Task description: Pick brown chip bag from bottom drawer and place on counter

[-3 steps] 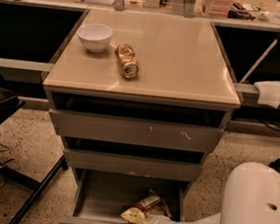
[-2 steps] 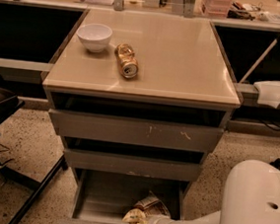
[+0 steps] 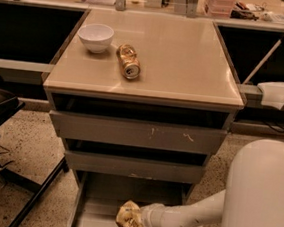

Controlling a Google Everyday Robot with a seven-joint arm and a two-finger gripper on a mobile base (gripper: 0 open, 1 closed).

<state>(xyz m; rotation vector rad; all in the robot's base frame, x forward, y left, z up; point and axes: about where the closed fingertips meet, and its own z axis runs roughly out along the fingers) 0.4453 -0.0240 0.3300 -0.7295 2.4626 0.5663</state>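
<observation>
The brown chip bag (image 3: 129, 218) shows as a crumpled brown and cream bundle low in the open bottom drawer (image 3: 96, 212), near its front. My gripper (image 3: 141, 220) reaches into the drawer from the right on a white arm. It sits right against the bag's right side and is shut on it, only its fingertips hidden by the foil. The bag looks raised off the drawer floor. The beige counter (image 3: 182, 59) tops the cabinet above.
A white bowl (image 3: 95, 36) and a gold can (image 3: 128, 61) lying on its side sit on the counter's left part. The two upper drawers (image 3: 140, 134) stand partly open above the bottom one. A dark chair (image 3: 1, 117) is at the left, and my white body (image 3: 262, 197) at the right.
The bag's dark part that lay further back in the drawer no longer shows. The bag is now bunched at the gripper and has shifted slightly left and towards the drawer's front.
</observation>
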